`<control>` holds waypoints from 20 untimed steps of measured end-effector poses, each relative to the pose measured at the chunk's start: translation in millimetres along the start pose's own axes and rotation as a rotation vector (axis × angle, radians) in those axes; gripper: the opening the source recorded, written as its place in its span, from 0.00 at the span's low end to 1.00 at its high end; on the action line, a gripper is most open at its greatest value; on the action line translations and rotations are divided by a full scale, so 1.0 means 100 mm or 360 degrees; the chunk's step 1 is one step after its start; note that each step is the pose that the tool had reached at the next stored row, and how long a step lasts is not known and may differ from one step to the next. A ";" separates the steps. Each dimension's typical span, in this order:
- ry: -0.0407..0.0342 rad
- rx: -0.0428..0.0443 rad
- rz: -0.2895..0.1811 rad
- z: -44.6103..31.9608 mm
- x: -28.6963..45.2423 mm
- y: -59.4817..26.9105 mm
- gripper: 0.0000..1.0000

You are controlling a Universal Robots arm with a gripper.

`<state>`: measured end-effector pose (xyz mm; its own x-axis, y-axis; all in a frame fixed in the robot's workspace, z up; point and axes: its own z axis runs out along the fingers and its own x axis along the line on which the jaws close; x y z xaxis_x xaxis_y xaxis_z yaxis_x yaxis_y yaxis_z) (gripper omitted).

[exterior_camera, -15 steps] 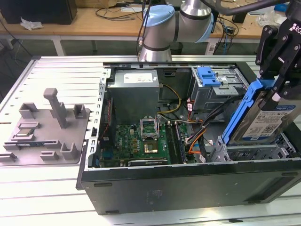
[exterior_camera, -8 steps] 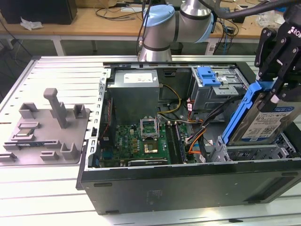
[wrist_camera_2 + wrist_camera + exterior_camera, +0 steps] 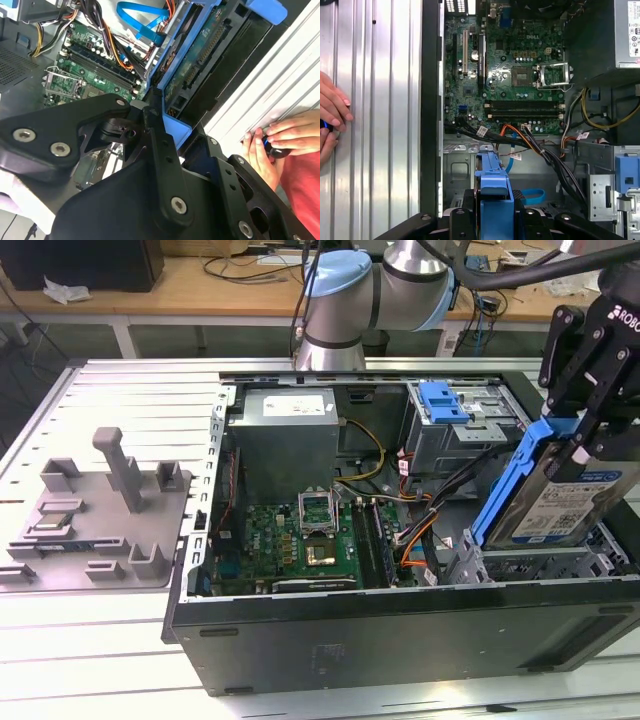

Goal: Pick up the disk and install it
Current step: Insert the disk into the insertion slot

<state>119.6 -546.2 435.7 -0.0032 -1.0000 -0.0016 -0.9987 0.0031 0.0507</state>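
Note:
My gripper point(image 3: 578, 430) is shut on the disk point(image 3: 558, 495), a silver drive with a white-and-blue label in a blue carrier rail. I hold it steeply tilted over the drive bay point(image 3: 540, 565) at the exterior view's right end of the open computer case point(image 3: 400, 630). Its lower end is close to the bay's metal frame; I cannot tell whether they touch. In the second wrist view the disk point(image 3: 200, 55) shows its green circuit board, with the black fingers point(image 3: 155, 135) clamped on the blue rail. The first wrist view has the disk point(image 3: 492, 182) edge-on between the gripper point(image 3: 492, 212) links.
Inside the case lie the motherboard point(image 3: 300, 540), grey power supply point(image 3: 285, 435), cable bundles point(image 3: 420, 510) and a bare blue bracket point(image 3: 445, 400) in the rear cage. A thin blue cable point(image 3: 142, 20) loops near the bay. A grey fixture point(image 3: 110, 510) sits at the left. A person's hands point(image 3: 280, 142) rest beside the case.

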 end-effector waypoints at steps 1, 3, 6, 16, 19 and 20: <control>0.0000 0.0000 0.0000 0.006 0.000 0.000 0.37; 0.0000 0.0000 0.0000 0.024 0.000 -0.001 0.37; 0.0000 0.0000 0.0000 0.044 0.000 -0.002 0.37; 0.0000 0.0000 0.0000 0.122 0.000 -0.007 0.37; 0.0000 0.0000 0.0000 0.144 0.000 -0.007 0.37; 0.0000 0.0000 0.0000 0.151 0.000 -0.008 0.37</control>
<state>119.6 -546.2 420.6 -0.0032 -1.0000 -0.0016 -0.9987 0.0031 0.0507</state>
